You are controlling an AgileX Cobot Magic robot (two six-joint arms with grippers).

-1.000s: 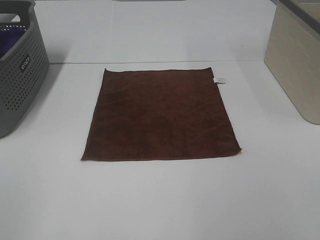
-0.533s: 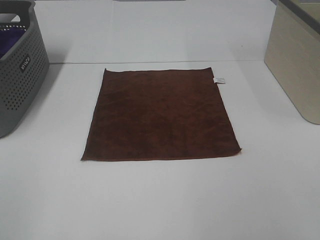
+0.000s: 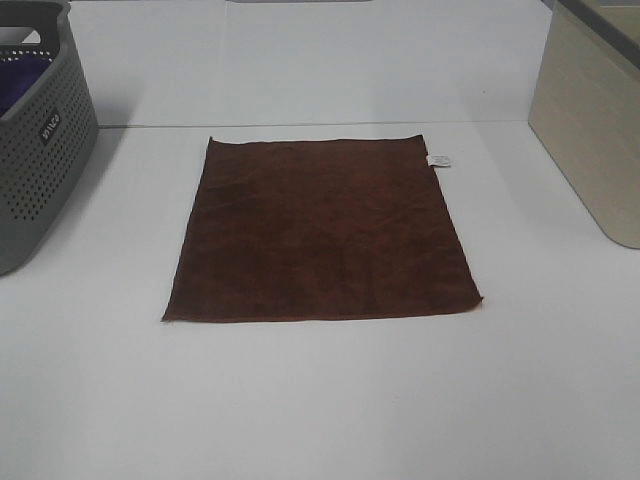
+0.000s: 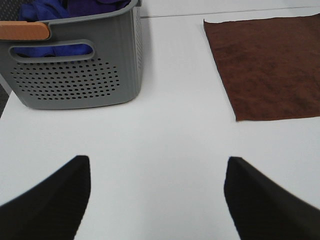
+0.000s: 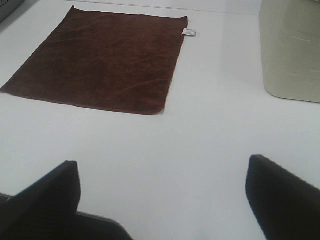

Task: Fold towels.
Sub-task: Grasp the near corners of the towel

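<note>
A dark reddish-brown square towel (image 3: 320, 230) lies spread flat in the middle of the white table, with a small white tag (image 3: 439, 160) on its far right edge. It also shows in the left wrist view as the towel (image 4: 270, 65) and in the right wrist view as the towel (image 5: 105, 60). My left gripper (image 4: 157, 200) hangs open over bare table, short of the towel's near left corner. My right gripper (image 5: 162, 200) is open too, over bare table off the towel's near right corner. Neither gripper shows in the exterior high view, and both hold nothing.
A grey perforated basket (image 3: 40, 150) with purple fabric (image 4: 70, 10) inside stands at the left edge. A beige bin (image 3: 590, 130) stands at the right edge. A seam (image 3: 300, 125) runs across the white table just behind the towel.
</note>
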